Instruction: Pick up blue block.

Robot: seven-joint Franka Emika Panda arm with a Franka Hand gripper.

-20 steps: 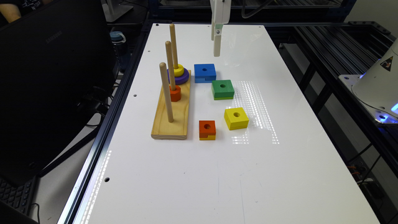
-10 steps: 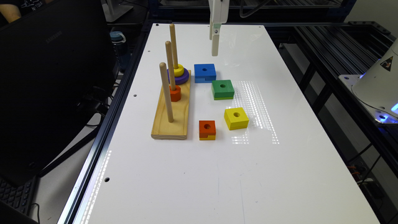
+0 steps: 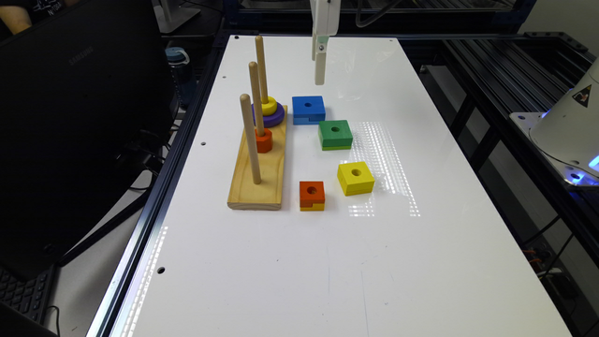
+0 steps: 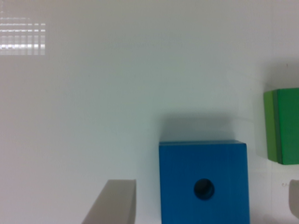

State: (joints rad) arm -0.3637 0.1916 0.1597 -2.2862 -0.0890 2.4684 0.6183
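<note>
a wide white counter (image 3: 421, 262) runs away from the camera, with dark rails along both long edges and broad bare surface in its near half and along the exterior view's right. toward the exterior view's left edge lies a long wooden peg board (image 3: 259, 175) with three upright pegs; a purple ring (image 3: 276, 118) with a yellow ring (image 3: 270, 106) on top sits at the far peg, an orange piece (image 3: 265, 140) at the middle one. the blue block (image 3: 308, 109) lies flat just beside the board's far end, close to a green block (image 3: 335, 134). nearer are a yellow block (image 3: 355, 178) and a small orange block (image 3: 311, 194). the jaws (image 3: 319, 77) hang above the blue block, spread apart, holding and touching nothing; in the wrist view the blue block (image 4: 203, 179) sits between the two fingertips (image 4: 114, 203).
</note>
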